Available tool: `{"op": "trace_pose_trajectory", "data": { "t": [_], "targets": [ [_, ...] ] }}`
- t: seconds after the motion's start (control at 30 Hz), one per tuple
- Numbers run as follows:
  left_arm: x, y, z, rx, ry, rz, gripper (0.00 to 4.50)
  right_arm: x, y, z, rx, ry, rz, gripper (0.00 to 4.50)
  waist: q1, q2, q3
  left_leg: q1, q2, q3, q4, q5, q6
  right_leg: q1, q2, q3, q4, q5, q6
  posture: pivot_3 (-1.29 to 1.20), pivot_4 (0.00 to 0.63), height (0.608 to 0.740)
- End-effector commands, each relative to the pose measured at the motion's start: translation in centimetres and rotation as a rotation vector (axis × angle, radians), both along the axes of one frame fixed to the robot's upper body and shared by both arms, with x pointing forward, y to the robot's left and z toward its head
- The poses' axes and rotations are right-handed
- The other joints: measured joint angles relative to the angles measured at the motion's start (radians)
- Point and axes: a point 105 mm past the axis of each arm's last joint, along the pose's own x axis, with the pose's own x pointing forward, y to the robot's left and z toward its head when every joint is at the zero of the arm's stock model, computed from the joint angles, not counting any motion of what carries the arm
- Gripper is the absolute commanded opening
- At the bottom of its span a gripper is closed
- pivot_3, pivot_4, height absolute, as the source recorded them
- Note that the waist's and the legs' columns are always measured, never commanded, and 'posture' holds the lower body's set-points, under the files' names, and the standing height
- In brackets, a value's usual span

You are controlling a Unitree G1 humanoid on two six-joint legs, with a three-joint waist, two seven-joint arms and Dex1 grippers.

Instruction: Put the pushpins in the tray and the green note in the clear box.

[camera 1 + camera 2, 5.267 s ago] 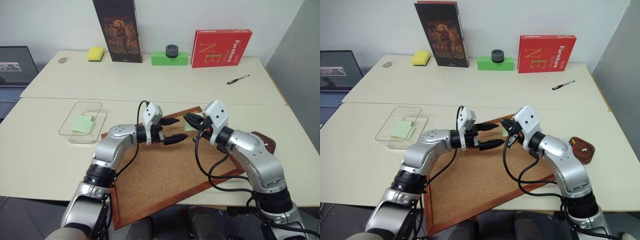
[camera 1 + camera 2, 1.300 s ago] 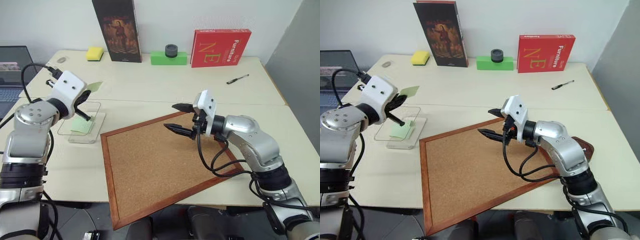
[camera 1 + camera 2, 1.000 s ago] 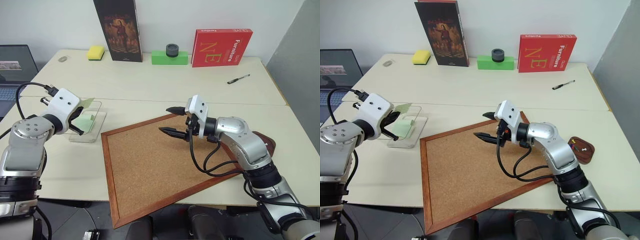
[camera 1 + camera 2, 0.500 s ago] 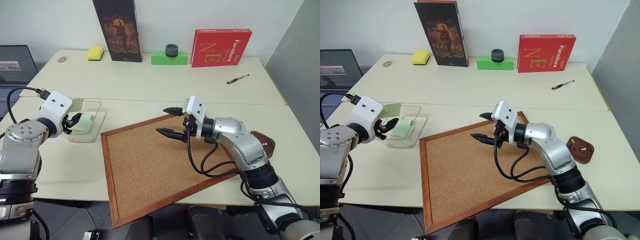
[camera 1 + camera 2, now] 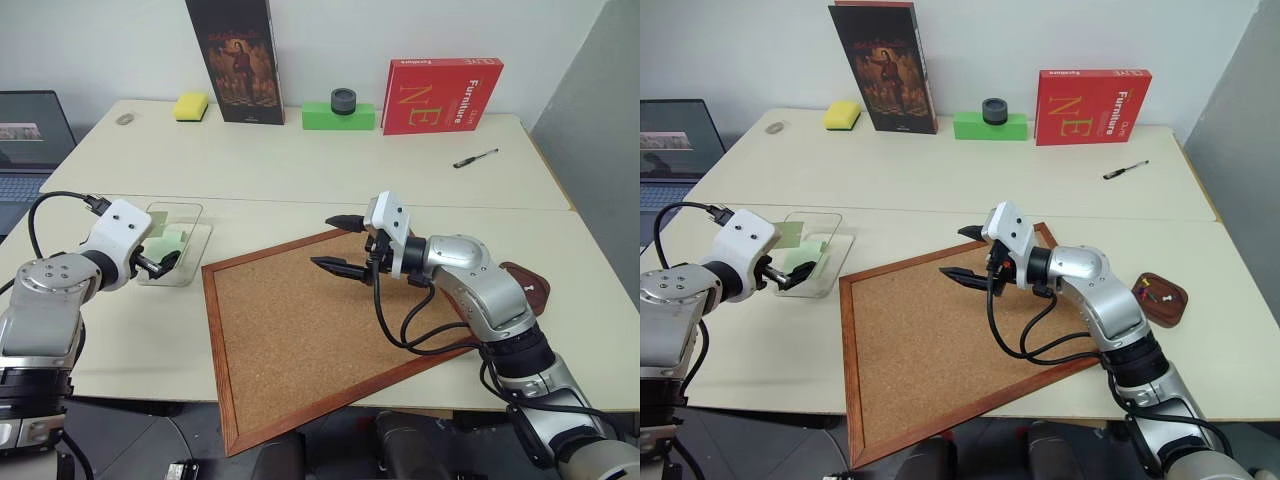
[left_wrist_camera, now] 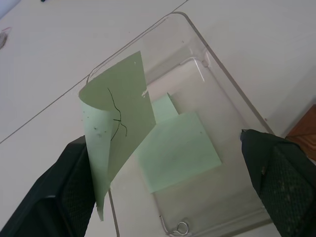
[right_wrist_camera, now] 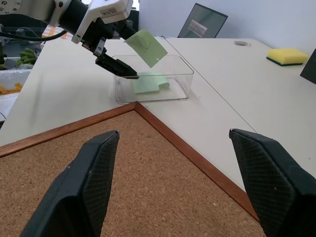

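My left gripper [image 5: 158, 247] is open at the near end of the clear box [image 5: 193, 213]. The pale green note [image 6: 121, 113] stands curled against one of its fingers [image 6: 64, 187], over the box's rim, no longer pinched. A second green slip [image 6: 177, 148] lies flat inside the box. My right gripper [image 5: 336, 242] is open and empty, held level above the far corner of the corkboard [image 5: 320, 330]. The dark reddish-brown tray [image 5: 1163, 300] sits to the right of the board with small coloured pushpins [image 5: 1151, 291] in it.
The tilted corkboard overhangs the table's near edge. Along the back stand a dark book [image 5: 235, 60], a green block [image 5: 338, 116] with a black cylinder, a red book [image 5: 443, 95] and a yellow sponge [image 5: 191, 106]. A pen [image 5: 476, 158] lies back right, a laptop [image 5: 30, 140] far left.
The left gripper has moved across to the clear box, still open, and the green note is now loose against one finger. The right arm has moved slightly and its gripper has opened.
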Motion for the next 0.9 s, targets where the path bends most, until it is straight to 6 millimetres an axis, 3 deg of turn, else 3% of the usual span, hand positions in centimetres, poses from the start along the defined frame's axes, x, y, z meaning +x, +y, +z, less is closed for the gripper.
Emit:
{"op": "trace_pose_trajectory", "data": {
  "t": [0.03,0.2,0.33,0.53,0.67,0.9],
  "targets": [
    [0.3,0.1,0.9,0.04,-0.026,0.003,4.49,-0.3,0.1,1.0,0.023,-0.034,0.002,3.79,0.0,0.0,0.0,0.0,0.0,0.0,0.0,0.0,0.0,0.0,0.0,0.0,0.0,0.0,0.0,0.0,0.15,0.74],
    [1.5,0.1,2.9,-0.016,-0.138,0.036,4.49,-0.3,0.1,1.3,0.048,-0.038,-0.007,3.79,0.002,0.0,0.0,0.0,0.0,0.0,0.0,0.0,0.0,0.0,0.0,0.0,0.0,0.0,0.0,0.0,0.15,0.74],
    [1.7,-0.2,3.0,-0.053,-0.143,0.026,4.49,-0.3,0.1,1.4,0.059,-0.037,-0.009,3.79,0.0,0.0,0.0,0.0,0.0,0.0,0.001,0.0,0.0,0.0,0.0,0.0,0.0,0.0,0.0,0.0,0.15,0.74],
    [1.6,-2.4,2.8,-0.278,-0.081,-0.04,4.49,-0.3,0.0,1.7,0.07,-0.039,-0.013,3.79,-0.001,0.0,0.0,0.0,0.0,0.0,0.0,0.0,0.0,0.0,0.0,0.0,0.001,0.0,-0.001,0.0,0.15,0.74],
    [1.4,-2.4,2.7,-0.275,-0.057,-0.045,4.49,-0.3,-0.1,1.9,0.076,-0.043,-0.015,3.79,-0.002,0.0,0.0,0.0,0.0,0.0,0.0,0.0,0.0,0.0,0.0,0.0,0.001,0.0,0.0,0.0,0.15,0.74],
    [1.4,-1.2,1.7,-0.123,-0.008,-0.028,4.49,-0.2,-0.2,2.1,0.08,-0.045,-0.021,3.79,-0.001,0.0,0.0,0.0,0.0,0.0,0.0,0.0,0.0,0.0,0.0,0.0,0.001,0.0,0.0,0.0,0.15,0.74]
  ]
}}
